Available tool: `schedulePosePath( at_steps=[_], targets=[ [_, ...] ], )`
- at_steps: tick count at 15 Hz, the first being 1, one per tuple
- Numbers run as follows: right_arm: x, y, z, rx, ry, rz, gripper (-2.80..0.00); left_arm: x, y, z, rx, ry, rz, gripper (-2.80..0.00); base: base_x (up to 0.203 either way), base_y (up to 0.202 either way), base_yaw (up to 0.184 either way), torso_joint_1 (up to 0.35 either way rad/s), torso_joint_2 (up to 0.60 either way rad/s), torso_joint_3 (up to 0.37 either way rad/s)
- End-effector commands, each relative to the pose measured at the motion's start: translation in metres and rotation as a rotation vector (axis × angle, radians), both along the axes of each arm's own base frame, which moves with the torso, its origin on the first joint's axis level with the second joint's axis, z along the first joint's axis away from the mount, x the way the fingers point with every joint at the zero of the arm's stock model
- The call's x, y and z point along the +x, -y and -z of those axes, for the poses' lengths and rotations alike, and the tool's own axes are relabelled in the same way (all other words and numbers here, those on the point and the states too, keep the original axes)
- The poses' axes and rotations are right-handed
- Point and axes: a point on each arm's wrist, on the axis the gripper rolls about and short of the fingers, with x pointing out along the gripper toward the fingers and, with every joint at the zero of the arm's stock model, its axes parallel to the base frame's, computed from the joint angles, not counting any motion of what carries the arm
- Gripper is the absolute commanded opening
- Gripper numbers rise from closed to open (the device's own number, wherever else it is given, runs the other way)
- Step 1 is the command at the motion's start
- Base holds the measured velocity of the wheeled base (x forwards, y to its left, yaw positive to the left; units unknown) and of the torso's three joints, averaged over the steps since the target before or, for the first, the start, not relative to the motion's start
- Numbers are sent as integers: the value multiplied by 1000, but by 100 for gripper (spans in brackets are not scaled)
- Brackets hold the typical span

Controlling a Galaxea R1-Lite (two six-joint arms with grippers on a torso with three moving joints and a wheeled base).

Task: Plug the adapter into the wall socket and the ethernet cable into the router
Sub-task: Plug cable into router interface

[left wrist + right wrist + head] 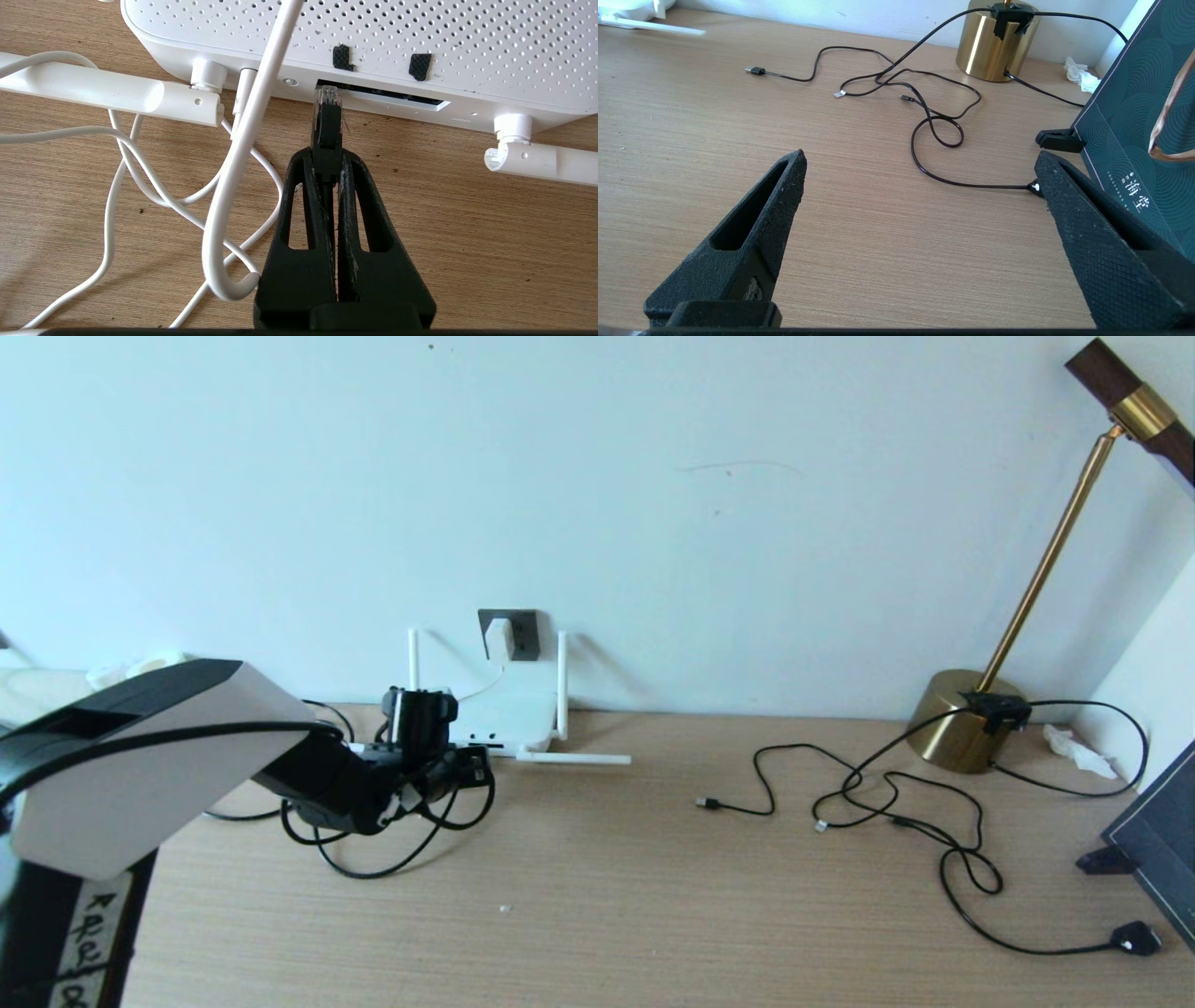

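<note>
The white adapter (499, 639) sits in the dark grey wall socket (521, 633), and its thin white cord (140, 172) trails down to the router. The white router (509, 717) lies against the wall with its antennas spread. My left gripper (327, 158) is shut on the black ethernet cable's plug (327, 128). The plug's clear tip touches the left end of the router's dark port slot (397, 97); how deep it sits I cannot tell. The black ethernet cable (373, 859) loops on the desk behind my left gripper (467, 767). My right gripper (920, 161) hovers open over bare desk.
A thicker white cable (243, 140) curves beside the left fingers. Thin black cables (887, 803) and a black plug (1134, 938) lie at the right. A brass lamp base (966, 733), a tissue (1074, 749) and a dark green bag (1139, 116) stand at the far right.
</note>
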Motion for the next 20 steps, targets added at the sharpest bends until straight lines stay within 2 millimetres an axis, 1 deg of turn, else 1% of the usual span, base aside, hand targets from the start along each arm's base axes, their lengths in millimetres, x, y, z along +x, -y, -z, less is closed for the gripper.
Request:
schedulePosePath(
  at_steps=[1,20],
  targets=[
    [0,0,0,-1,-1,-1,0,-1,1,-1,-1,4,2,-280,0,0,0,0,0,0],
    [0,0,0,-1,-1,-1,0,-2,4,-3,1,9,7,-280,0,0,0,0,0,0]
  ],
)
